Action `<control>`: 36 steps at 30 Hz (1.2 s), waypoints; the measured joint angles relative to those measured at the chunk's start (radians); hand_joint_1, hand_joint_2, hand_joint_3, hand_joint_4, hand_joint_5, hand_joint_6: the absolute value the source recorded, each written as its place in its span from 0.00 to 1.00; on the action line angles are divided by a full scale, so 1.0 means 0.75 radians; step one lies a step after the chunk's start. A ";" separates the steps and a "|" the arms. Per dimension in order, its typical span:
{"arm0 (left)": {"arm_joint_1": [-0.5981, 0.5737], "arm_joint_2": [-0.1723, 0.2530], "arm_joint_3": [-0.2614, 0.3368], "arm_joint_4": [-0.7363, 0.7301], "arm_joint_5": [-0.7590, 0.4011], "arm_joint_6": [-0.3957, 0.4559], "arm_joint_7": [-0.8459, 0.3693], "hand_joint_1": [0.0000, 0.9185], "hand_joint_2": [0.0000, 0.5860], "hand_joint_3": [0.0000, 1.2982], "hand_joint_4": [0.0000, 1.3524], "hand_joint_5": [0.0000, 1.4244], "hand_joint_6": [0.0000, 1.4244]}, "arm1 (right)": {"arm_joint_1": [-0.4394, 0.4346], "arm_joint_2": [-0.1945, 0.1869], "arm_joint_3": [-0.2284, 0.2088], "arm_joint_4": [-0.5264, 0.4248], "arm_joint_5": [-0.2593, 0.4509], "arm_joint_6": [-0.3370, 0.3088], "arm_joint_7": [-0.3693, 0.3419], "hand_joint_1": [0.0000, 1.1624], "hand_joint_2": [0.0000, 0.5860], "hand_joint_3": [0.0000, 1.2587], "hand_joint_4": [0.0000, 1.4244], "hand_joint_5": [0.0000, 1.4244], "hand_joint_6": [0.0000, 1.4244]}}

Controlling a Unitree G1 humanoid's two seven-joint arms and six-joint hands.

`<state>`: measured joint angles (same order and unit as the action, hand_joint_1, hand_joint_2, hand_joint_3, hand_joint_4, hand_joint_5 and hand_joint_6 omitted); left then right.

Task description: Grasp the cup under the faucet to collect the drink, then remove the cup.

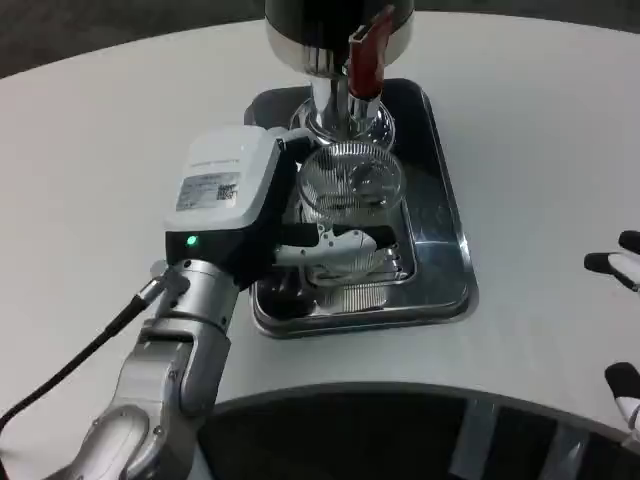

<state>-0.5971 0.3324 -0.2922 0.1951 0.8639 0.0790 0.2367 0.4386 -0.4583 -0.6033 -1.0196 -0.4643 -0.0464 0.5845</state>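
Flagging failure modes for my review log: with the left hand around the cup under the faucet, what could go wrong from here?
1. The clear cup looks ribbed, but the left hand could lose it on lifting.
2. The faucet hangs close above the cup's rim, so a straight lift may knock it.
3. The tray rim could catch a dragged cup.

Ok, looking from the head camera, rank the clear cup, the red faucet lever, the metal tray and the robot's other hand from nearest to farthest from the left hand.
1. Clear cup: the left hand is right at it, under the faucet.
2. Metal tray: directly beneath the hand and cup; nearly as close.
3. Red faucet lever: above the cup, toward the table's far side.
4. Right hand: at the picture's right edge, above the table.
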 measured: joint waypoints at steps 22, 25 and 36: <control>0.023 0.025 0.000 -0.081 0.052 0.059 -0.071 0.18 0.08 0.12 0.00 0.10 0.20 | -0.008 0.013 0.003 0.035 0.078 -0.006 -0.053 0.32 0.97 0.14 0.00 0.00 0.01; 0.023 0.025 0.000 -0.101 0.039 0.037 -0.077 0.16 0.09 0.08 0.00 0.08 0.19 | -0.008 0.011 0.003 0.035 0.078 -0.007 -0.053 0.32 0.97 0.15 0.00 0.00 0.01; 0.060 0.048 0.065 -0.270 -0.047 -0.023 -0.090 0.14 0.11 0.08 0.00 0.10 0.20 | -0.012 0.010 0.025 0.035 0.075 -0.007 -0.053 0.32 0.97 0.15 0.00 0.00 0.01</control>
<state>-0.5518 0.3685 -0.2438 -0.0073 0.8286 0.0617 0.1694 0.4294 -0.4508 -0.5845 -0.9930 -0.4079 -0.0517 0.5449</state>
